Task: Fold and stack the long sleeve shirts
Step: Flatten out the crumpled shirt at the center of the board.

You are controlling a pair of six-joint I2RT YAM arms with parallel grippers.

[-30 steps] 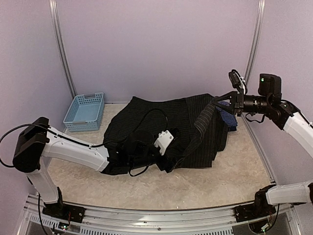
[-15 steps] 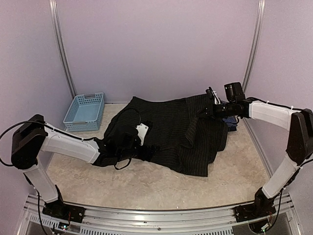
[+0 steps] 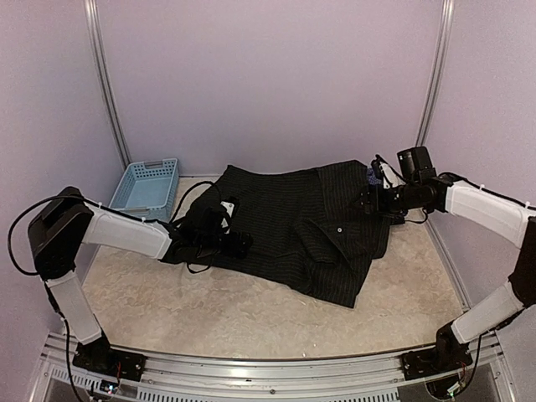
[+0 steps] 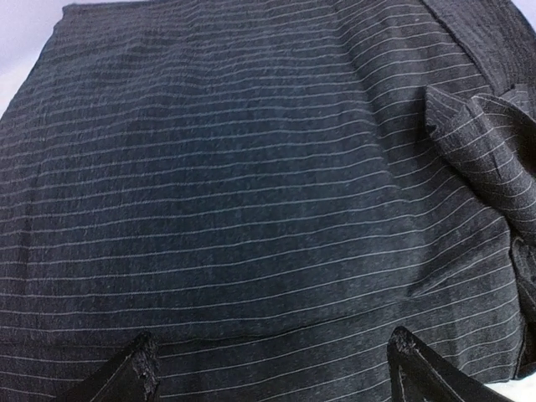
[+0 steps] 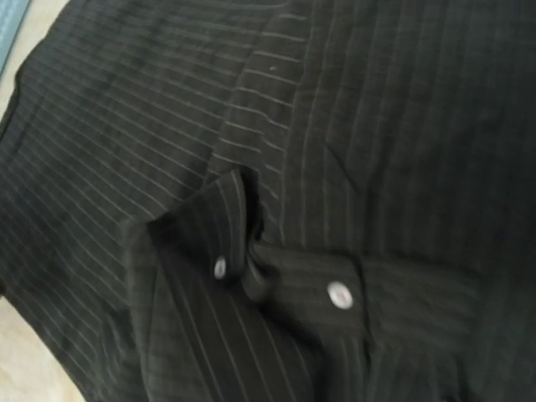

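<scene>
- The black pinstriped shirt (image 3: 285, 219) lay spread across the middle of the table (image 3: 251, 314), reaching towards the far right. One sleeve was folded in over its right half.
- The left tool (image 4: 276, 375) hovered low over the shirt's left part with its jaws wide and nothing between them.
- The right tool (image 3: 371, 197) hung over the shirt's far right edge. Its jaws were wide, though its own camera showed no fingers.
- The cloth was a thin woven fabric, matt, with fine pale stripes. It looked light, limp and easily rumpled, so it would likely sag and drag when lifted.
- The cuff (image 5: 293, 285) was doubled and stiffer, with two small pale buttons (image 5: 338, 294). It made a firm place to pinch, as would a hem or a shoulder seam.
- A light blue plastic basket (image 3: 146, 191) with slotted walls stood at the far left, just beside the shirt.
</scene>
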